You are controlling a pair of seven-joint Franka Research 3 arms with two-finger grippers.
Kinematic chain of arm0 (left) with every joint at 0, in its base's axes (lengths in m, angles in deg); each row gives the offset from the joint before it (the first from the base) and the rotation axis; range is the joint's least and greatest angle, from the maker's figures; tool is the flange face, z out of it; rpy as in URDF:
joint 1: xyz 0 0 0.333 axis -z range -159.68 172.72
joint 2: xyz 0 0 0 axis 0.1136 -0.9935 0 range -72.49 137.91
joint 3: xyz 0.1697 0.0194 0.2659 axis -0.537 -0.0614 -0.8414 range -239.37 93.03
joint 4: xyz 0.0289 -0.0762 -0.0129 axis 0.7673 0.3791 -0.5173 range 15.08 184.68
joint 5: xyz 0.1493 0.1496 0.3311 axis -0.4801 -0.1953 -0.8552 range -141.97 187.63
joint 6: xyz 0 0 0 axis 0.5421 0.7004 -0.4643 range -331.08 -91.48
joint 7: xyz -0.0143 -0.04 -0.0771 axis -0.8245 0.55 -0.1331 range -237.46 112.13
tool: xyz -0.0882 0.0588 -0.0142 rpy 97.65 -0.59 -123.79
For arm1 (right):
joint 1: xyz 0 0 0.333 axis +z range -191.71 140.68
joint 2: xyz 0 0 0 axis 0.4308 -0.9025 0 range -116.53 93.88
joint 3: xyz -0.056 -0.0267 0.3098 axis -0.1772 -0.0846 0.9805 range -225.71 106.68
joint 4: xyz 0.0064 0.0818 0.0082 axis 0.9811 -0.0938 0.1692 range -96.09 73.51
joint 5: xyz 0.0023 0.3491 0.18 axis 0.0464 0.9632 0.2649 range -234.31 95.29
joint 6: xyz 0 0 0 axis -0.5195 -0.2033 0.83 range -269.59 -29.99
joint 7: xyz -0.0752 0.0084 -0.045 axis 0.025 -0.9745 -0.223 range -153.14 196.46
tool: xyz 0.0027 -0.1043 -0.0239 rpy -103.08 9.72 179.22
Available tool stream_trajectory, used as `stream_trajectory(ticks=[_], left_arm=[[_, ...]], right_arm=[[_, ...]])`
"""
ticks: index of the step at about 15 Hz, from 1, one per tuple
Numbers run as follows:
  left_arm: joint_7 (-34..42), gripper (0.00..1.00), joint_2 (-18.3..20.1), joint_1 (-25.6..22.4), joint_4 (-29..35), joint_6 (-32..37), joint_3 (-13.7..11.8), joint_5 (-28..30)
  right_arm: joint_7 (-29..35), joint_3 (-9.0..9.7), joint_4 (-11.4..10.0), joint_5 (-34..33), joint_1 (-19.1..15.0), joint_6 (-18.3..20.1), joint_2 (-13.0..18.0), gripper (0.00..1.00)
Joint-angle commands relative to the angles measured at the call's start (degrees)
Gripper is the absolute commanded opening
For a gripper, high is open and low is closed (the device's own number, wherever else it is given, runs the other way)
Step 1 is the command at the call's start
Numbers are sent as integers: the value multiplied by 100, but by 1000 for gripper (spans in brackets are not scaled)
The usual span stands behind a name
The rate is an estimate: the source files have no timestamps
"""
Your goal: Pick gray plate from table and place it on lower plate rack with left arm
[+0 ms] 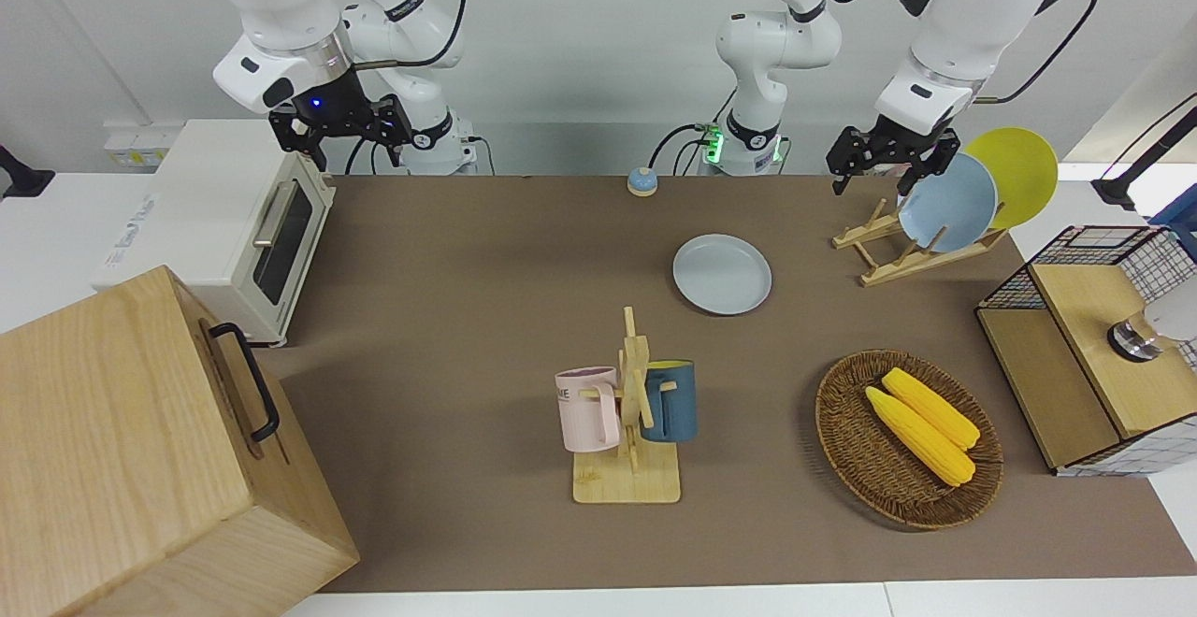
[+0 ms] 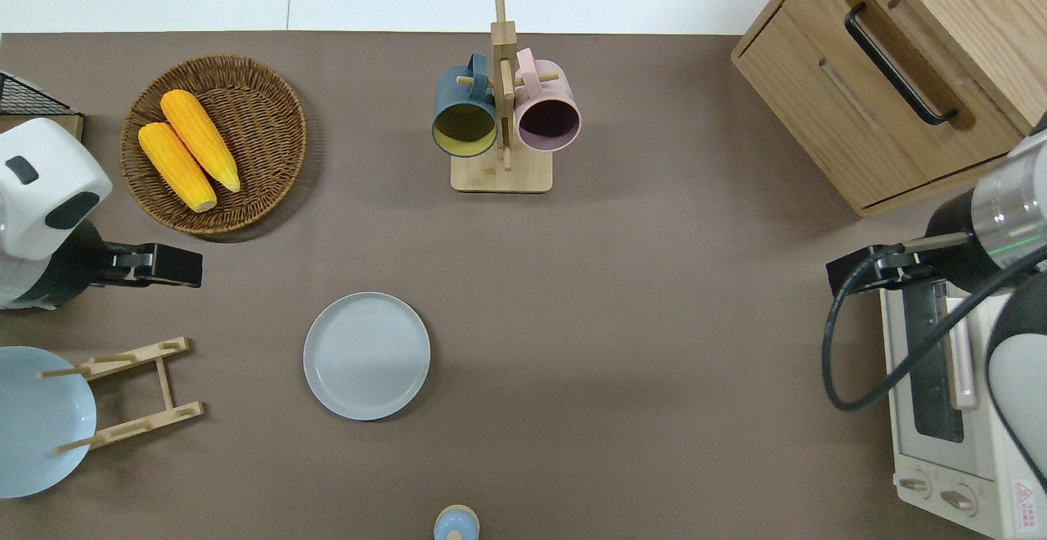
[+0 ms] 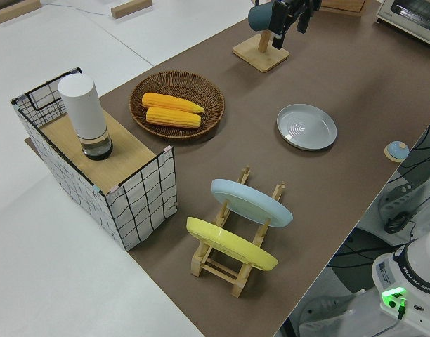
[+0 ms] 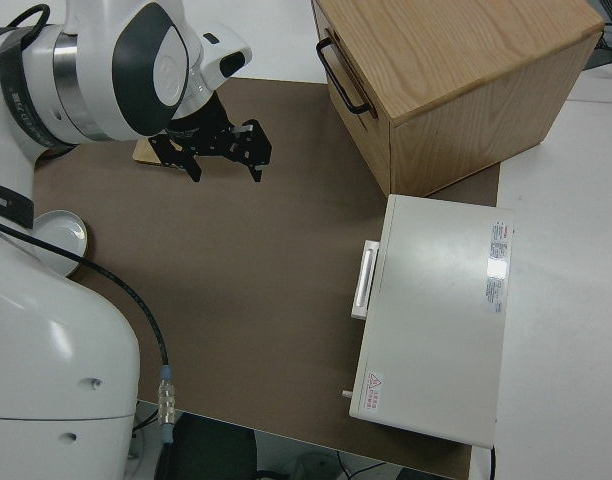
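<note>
The gray plate [image 1: 722, 273] lies flat on the brown mat, mid-table; it also shows in the overhead view [image 2: 366, 356] and the left side view [image 3: 306, 127]. The lower plate rack [image 1: 902, 262] stands beside it toward the left arm's end, also seen from overhead [image 2: 123, 357]. The rack holds a light blue plate [image 1: 946, 203] and a yellow plate [image 1: 1015, 173] in its upper slots; its low slots are bare. My left gripper [image 1: 888, 178] is open and empty, up in the air over the mat near the rack. My right arm is parked, its gripper [image 4: 226, 165] open.
A wicker basket [image 2: 270, 82] with two corn cobs and a mug stand [image 2: 501, 172] with a pink and a blue mug lie farther from the robots. A wire crate [image 1: 1075, 252] is at the left arm's end. A toaster oven [image 1: 238, 224], a wooden box [image 1: 122, 439] and a small blue bell [image 1: 641, 181] also stand here.
</note>
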Motion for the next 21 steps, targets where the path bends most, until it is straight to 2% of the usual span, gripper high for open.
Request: stream_trajectory(ticks=[1, 13, 15, 17, 21], left_arm=[[-26, 995, -46, -50, -14, -8, -9, -8], [-35, 995, -38, -86, -6, -1, -36, -26], [-323, 995, -38, -77, 55, -27, -35, -18], [-334, 995, -12, -59, 309, -175, -35, -9], [-675, 995, 400, -59, 1415, -948, -35, 201]], right_arm=[[68, 121, 41, -28, -132, 62, 12, 983], [68, 121, 41, -28, -132, 70, 12, 983], [68, 121, 41, -28, -132, 62, 12, 983], [68, 121, 41, -28, -132, 62, 12, 983], [68, 121, 41, -37, -132, 62, 12, 983]])
